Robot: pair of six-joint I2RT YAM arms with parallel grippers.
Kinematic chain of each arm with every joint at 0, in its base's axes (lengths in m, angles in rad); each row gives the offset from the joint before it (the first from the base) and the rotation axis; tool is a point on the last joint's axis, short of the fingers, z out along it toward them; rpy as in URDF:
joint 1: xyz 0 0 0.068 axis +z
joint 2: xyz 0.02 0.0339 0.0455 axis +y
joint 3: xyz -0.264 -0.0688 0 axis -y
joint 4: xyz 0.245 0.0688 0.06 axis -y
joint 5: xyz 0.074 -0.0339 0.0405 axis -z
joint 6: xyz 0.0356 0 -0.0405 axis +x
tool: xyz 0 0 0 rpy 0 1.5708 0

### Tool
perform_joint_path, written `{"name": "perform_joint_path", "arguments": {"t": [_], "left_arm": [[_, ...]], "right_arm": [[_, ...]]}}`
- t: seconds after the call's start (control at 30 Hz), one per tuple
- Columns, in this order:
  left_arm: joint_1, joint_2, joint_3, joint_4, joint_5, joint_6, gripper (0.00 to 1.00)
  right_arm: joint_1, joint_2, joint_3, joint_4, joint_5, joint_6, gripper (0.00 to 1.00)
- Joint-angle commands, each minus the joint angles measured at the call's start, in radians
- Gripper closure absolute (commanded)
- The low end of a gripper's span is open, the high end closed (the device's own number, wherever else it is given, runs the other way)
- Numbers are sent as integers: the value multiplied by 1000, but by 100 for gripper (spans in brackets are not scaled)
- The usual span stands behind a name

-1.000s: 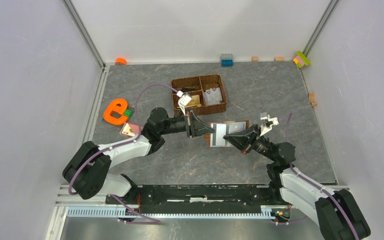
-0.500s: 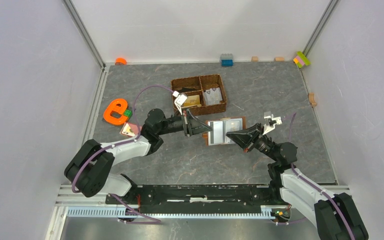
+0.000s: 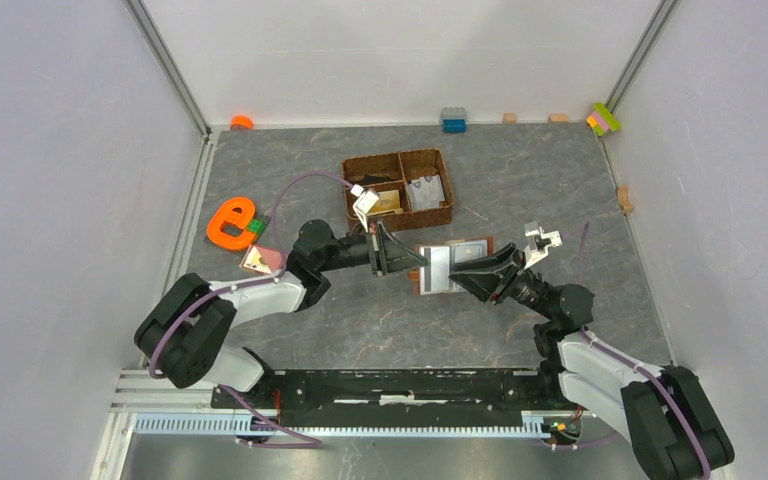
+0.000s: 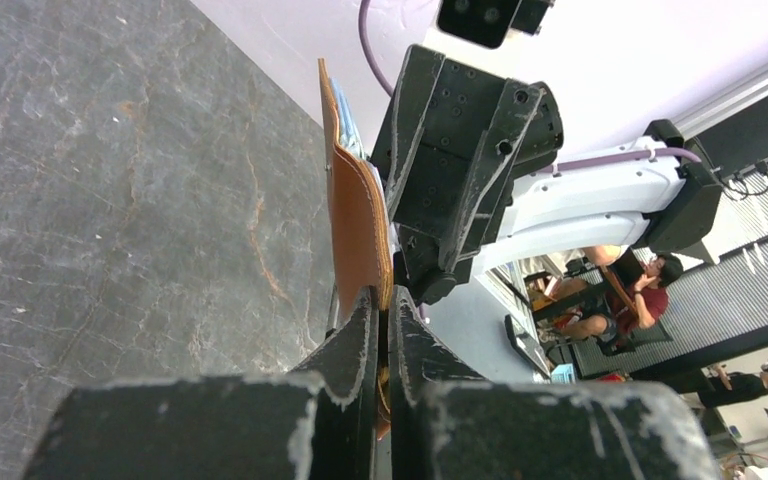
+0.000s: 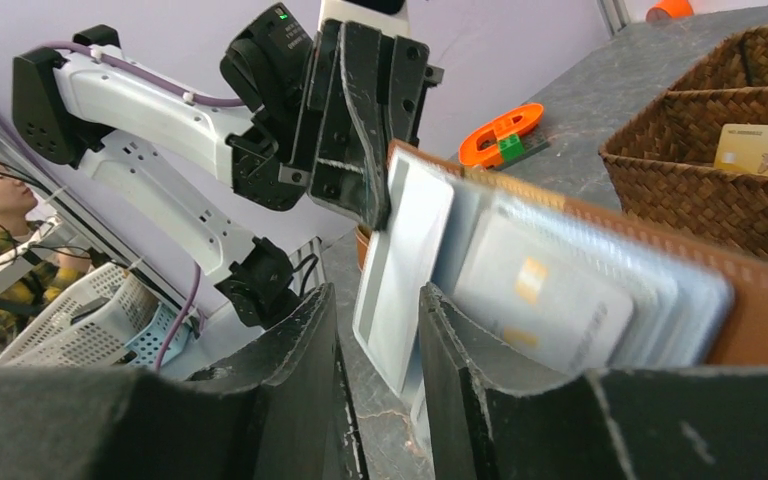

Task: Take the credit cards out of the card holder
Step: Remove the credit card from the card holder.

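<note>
The card holder [image 3: 467, 252] hangs open above the table, brown outside [image 4: 358, 215] and pale grey-blue inside [image 5: 650, 275]. My left gripper [image 3: 421, 262] [image 4: 382, 300] is shut on its left edge. A pale credit card [image 5: 405, 255] sticks out of the left flap, and another with a gold chip [image 5: 540, 290] sits in a right pocket. My right gripper [image 3: 463, 278] [image 5: 377, 292] is open at the holder's near side. The pale card's lower edge lies between its fingers [image 5: 455, 345] without being pinched.
A brown woven basket [image 3: 400, 158] [image 5: 700, 185] stands just behind the holder, with a gold-tan card [image 3: 388, 202] [image 5: 760, 150] and pale cards [image 3: 426, 192] in its compartments. An orange letter shape [image 3: 230, 222] and a small pink piece [image 3: 258, 260] lie at the left. Small blocks line the far wall.
My right gripper has gone from shut to open. The left gripper keeps its grip and has hardly moved.
</note>
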Motion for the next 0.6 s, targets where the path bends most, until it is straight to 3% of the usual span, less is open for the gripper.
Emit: {"name": "perform_joint_path", "arguments": {"t": [0.0, 0.23, 0.43, 0.57], "left_arm": [[-34, -34, 30, -25, -5, 55, 98], [-42, -49, 28, -32, -4, 69, 98], [-41, -108, 6, -91, -63, 125, 98], [-41, -130, -3, -95, -83, 133, 98]], "right_arm": [[0, 18, -8, 132, -31, 40, 59], [4, 16, -4, 98, -20, 17, 53], [3, -94, 17, -167, 50, -128, 50], [4, -67, 21, -144, 31, -111, 50]]}}
